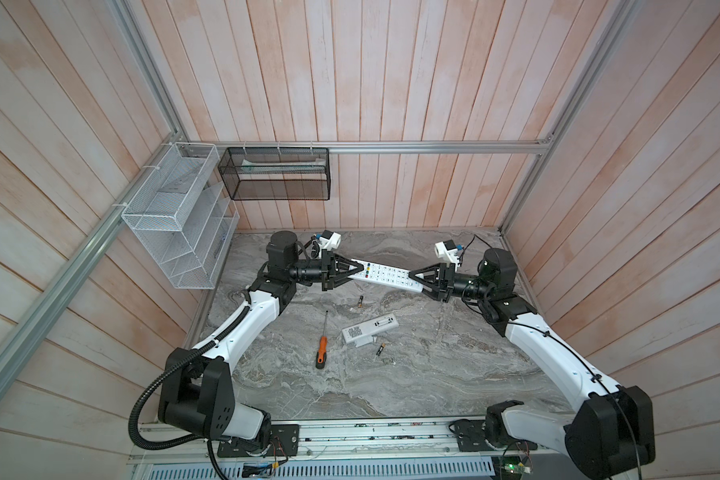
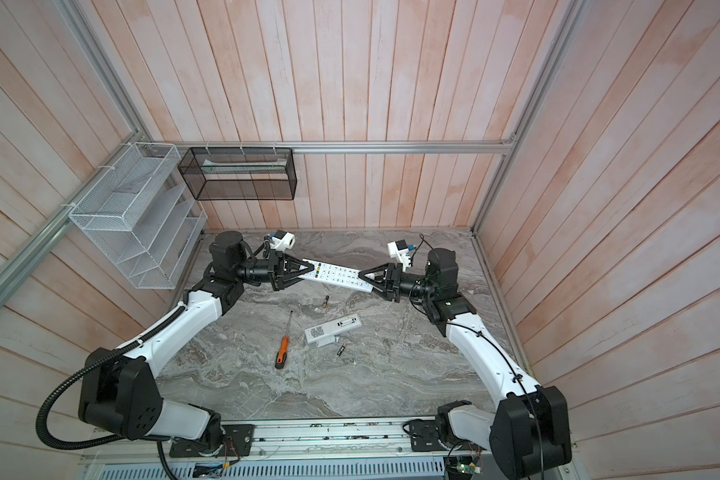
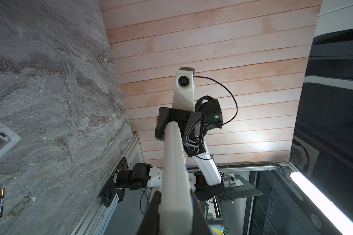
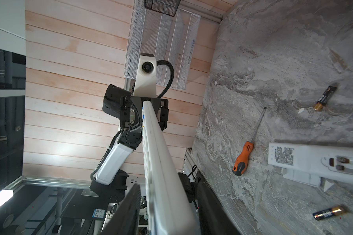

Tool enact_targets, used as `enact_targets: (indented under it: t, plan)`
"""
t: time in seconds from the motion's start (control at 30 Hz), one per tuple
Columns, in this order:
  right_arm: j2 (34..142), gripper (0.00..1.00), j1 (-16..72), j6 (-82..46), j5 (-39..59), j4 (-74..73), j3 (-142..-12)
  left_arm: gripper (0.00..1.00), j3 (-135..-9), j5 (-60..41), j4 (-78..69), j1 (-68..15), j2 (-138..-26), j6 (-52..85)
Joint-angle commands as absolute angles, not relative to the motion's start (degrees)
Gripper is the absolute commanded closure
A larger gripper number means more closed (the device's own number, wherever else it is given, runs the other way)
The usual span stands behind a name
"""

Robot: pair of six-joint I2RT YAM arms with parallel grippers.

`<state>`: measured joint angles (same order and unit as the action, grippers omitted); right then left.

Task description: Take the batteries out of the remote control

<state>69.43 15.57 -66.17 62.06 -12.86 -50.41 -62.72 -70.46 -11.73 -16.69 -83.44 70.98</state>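
A long white remote control [image 1: 385,275] [image 2: 336,276] hangs button-side up above the back of the table, spanning both grippers. My left gripper [image 1: 356,266] [image 3: 174,195] is shut on one end of it. At the other end my right gripper [image 1: 412,275] [image 4: 168,185] straddles it, open, with thin gaps at both fingers. Two loose batteries lie on the marble, one [image 1: 361,301] [image 4: 325,97] under the remote, another [image 1: 380,349] [image 4: 328,212] nearer the front. Any batteries inside the held remote are hidden.
A second white remote [image 1: 368,329] [image 4: 314,162] lies face down mid-table with its battery bay uncovered. An orange-handled screwdriver [image 1: 322,349] lies to its left. A white mesh rack [image 1: 175,216] and a black mesh basket [image 1: 275,174] hang on the back-left walls.
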Motion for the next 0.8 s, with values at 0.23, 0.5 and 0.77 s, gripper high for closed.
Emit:
enact_targets:
  t: [0.23,0.5,0.77]
  plan:
    - [69.77,0.77,16.87,-67.50,63.73,-17.46,-51.32,0.80,-61.53,-72.51,-15.32,-17.07,-83.22,71.85]
    - [68.64,0.96,16.83,-62.07,61.64,-14.11,-52.15,0.30,-61.17,-71.85,-13.30,-16.92,-82.69,71.30]
    - [60.21,1.00,18.12,-28.72,42.04,-0.97,-54.03,0.00,-59.10,-71.28,-11.95,-15.45,-80.36,72.99]
